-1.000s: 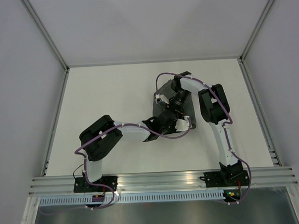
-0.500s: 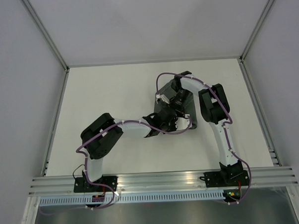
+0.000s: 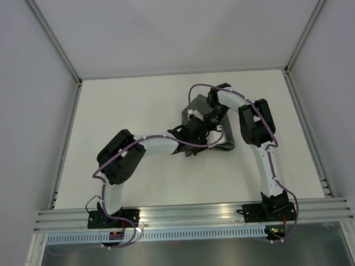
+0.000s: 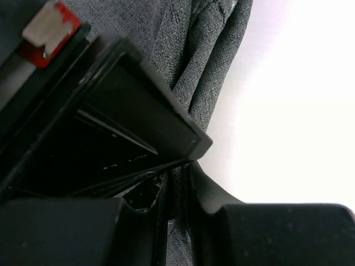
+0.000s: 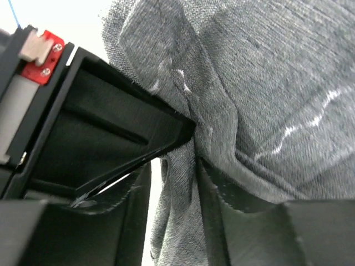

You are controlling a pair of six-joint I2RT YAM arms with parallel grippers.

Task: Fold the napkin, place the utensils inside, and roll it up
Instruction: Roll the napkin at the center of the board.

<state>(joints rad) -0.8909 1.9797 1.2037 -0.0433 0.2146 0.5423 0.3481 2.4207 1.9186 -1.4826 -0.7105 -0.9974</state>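
The dark charcoal-grey napkin (image 3: 222,138) lies bunched on the white table, mostly hidden under both arms. My left gripper (image 3: 202,132) is shut on a fold of the napkin (image 4: 213,61), with cloth pinched between its jaws. My right gripper (image 3: 207,117) is partly open and opening at the napkin; grey cloth (image 5: 266,72) with a thin pale stitched line passes between its jaws. The two grippers are close together over the napkin. No utensils show in any view.
The white table (image 3: 135,105) is bounded by metal rails at the left, right and near edges. Purple cables (image 3: 194,88) loop off both arms over the napkin area.
My left gripper has barely moved. The napkin has bunched together and covers less table.
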